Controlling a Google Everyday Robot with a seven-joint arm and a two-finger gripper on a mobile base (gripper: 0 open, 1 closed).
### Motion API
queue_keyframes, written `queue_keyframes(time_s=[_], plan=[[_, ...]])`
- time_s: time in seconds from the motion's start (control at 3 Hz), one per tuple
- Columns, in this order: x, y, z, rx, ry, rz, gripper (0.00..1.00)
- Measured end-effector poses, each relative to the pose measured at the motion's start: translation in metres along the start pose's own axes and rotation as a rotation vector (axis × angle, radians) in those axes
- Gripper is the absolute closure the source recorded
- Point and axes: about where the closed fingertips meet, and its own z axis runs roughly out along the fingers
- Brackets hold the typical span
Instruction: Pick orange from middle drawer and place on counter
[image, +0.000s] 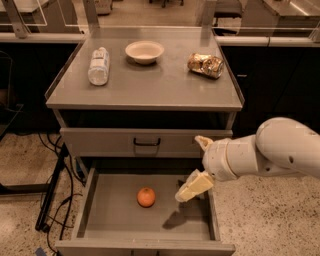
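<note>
The orange (146, 197) sits mid-floor in the open drawer (112, 215). The tool (190, 167) hangs released and empty above the drawer's right side, so the orange lies leftward and below it, nothing between them.

- one orange (146, 197), lying in the middle drawer (105, 212);
- two drawers in view: the one middle drawer, pulled open; one shut drawer front (100, 142) above it, bearing one black handle (147, 143);
- one counter (160, 87), carrying three things: one bottle (99, 66); one bowl (144, 51); one snack bag (205, 65);
- one gripper (191, 168), two fingers spread apart, above the open drawer's right side, right of the orange.
</note>
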Motion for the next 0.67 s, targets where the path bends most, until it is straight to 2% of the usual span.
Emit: queue_keyframes(time_s=[0.33,0.67], plan=[[0.0519,0.0126,0.0603,-0.032,-0.029,0.074,0.0],[0.0519,0.0126,0.0606,-0.032,-0.029,0.074,0.0]])
